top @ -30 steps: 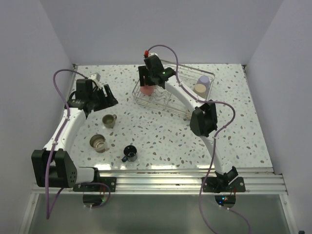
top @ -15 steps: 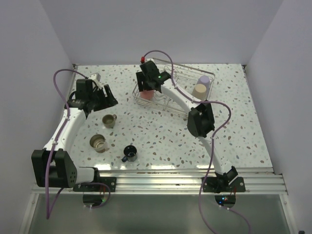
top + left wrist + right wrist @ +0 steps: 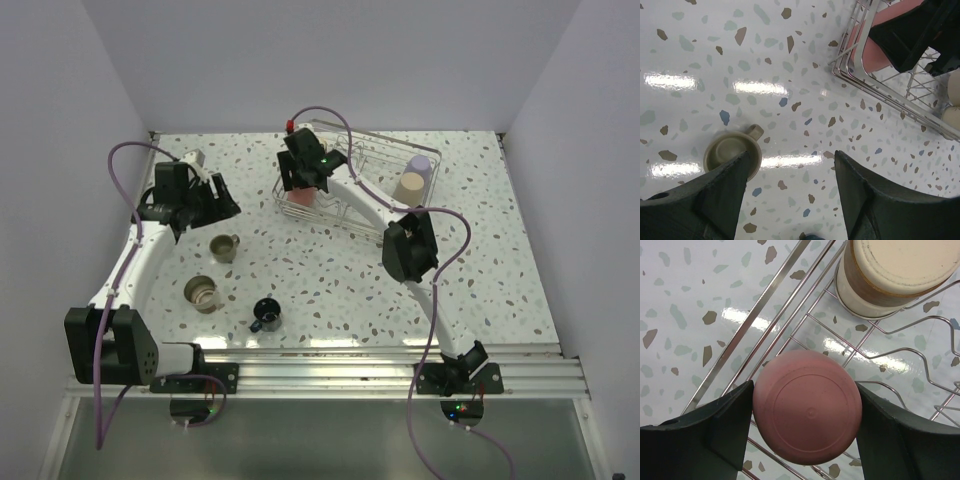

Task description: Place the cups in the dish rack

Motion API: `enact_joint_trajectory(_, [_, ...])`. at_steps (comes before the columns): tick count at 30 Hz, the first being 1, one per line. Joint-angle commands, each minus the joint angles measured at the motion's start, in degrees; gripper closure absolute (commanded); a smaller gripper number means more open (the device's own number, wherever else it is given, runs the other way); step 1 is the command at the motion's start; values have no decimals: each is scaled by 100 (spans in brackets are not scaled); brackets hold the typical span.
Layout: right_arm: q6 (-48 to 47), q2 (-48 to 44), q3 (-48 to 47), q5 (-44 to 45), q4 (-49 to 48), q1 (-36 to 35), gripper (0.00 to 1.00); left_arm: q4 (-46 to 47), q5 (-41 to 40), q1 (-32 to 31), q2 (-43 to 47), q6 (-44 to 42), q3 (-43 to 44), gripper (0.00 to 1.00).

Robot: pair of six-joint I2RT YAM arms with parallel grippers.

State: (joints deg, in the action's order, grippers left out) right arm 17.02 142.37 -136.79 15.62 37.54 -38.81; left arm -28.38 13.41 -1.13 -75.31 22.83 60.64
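Right jaws have shifted slightly, gripping the coral-pink tumbler [image 3: 807,406] base-up.

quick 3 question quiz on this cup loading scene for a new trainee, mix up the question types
1. True or false: the right gripper is shut on the pink tumbler, held bottom up at the dish rack.
2. The grey-beige handled cup below the open left gripper is: A) inside the rack B) upright on the table, outside the rack C) clamped and lifted.
3. Which two cups stand at the far end of the rack from the pink tumbler?

Key
1. True
2. B
3. The beige tumbler and the lavender cup
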Motion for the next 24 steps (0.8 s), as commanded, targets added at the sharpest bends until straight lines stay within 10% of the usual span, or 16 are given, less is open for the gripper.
enact_joint_trajectory(1, [-49, -42, 3, 188, 236, -22, 45, 105, 57, 77, 51, -200, 44, 28])
enact_joint_trajectory(10, [-5, -350, -58, 91, 245, -83, 2, 105, 57, 104, 60, -174, 35, 28])
enact_joint_trajectory(24, [83, -1887, -331, -15, 122, -118, 1, 61, -163, 236, 262, -7, -158, 28])
